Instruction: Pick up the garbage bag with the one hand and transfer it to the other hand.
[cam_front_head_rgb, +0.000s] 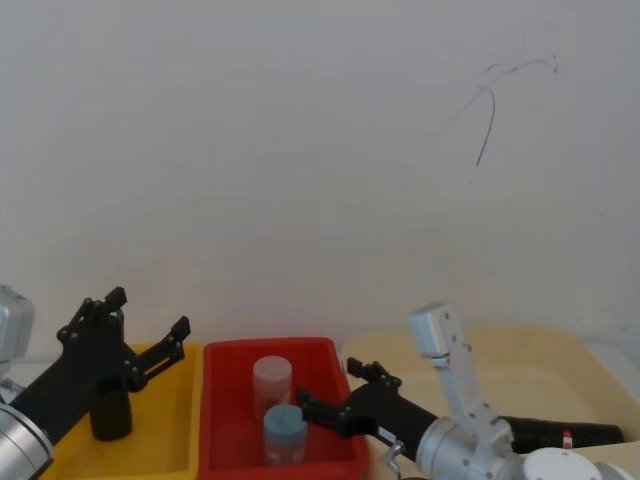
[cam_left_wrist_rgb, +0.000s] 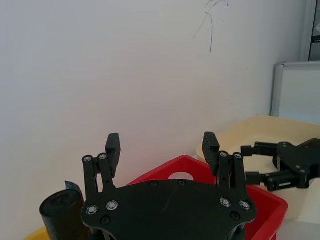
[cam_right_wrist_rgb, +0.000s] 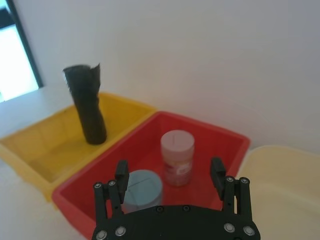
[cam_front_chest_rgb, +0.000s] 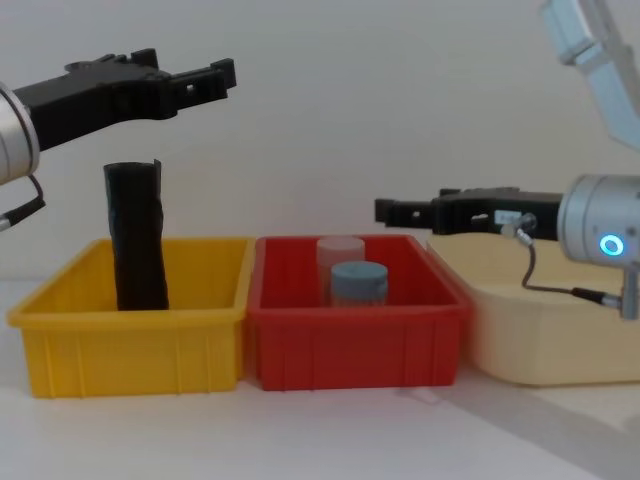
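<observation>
The garbage bag (cam_front_head_rgb: 560, 436), a black roll with a small red-and-white label, lies on its side in the beige tub (cam_front_head_rgb: 500, 350) at the right. My right gripper (cam_front_head_rgb: 326, 385) is open and empty. It hovers over the red bin's right side, pointing left, away from the bag. From the chest view the right gripper (cam_front_chest_rgb: 385, 210) sits level above the red bin (cam_front_chest_rgb: 355, 330). My left gripper (cam_front_head_rgb: 150, 312) is open and empty, raised above the yellow bin (cam_front_head_rgb: 160, 455). It shows high at the left edge as the left gripper (cam_front_chest_rgb: 200, 72).
A plain black roll (cam_front_chest_rgb: 137, 240) stands upright in the yellow bin (cam_front_chest_rgb: 130, 345), below the left gripper. The red bin (cam_right_wrist_rgb: 210, 135) holds a pale jar (cam_right_wrist_rgb: 176, 157) and a blue-lidded jar (cam_right_wrist_rgb: 142, 187). A white wall stands close behind the bins.
</observation>
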